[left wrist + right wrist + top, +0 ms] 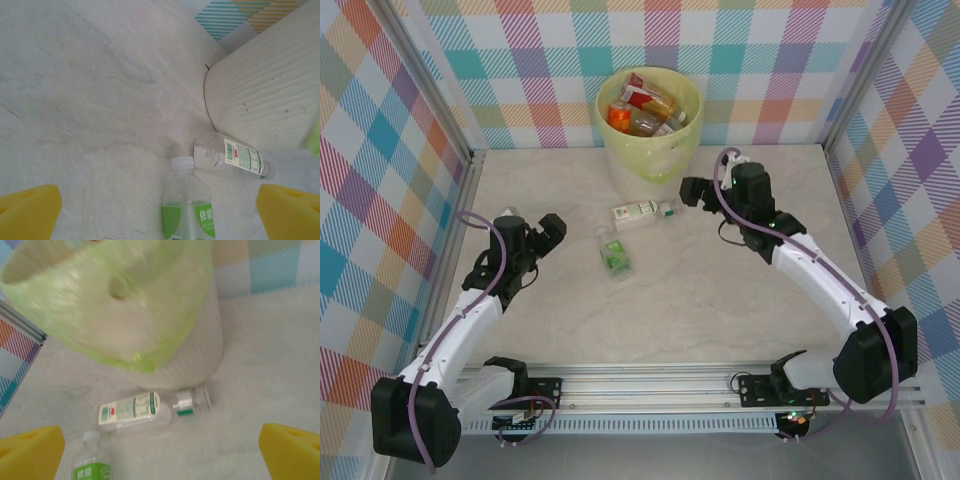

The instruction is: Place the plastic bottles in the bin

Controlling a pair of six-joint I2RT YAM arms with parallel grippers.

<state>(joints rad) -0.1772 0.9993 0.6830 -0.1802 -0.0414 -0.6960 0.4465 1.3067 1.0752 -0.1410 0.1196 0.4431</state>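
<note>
Evidently, two bottles are yet to be binned, so the left jaws and the right jaws are held wide apart, empty, probably for the next pick.
Nearest on the surface (720,300), a green-label bottle (614,252) is laid flat; beyond it a white-label bottle (642,211) is laid just beside the bin (650,150), where other bottles (645,108) are heaped.

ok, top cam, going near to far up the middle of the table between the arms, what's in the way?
green-labelled bottle, lying down → white-labelled bottle, on its side → bin, with bottles inside.
</note>
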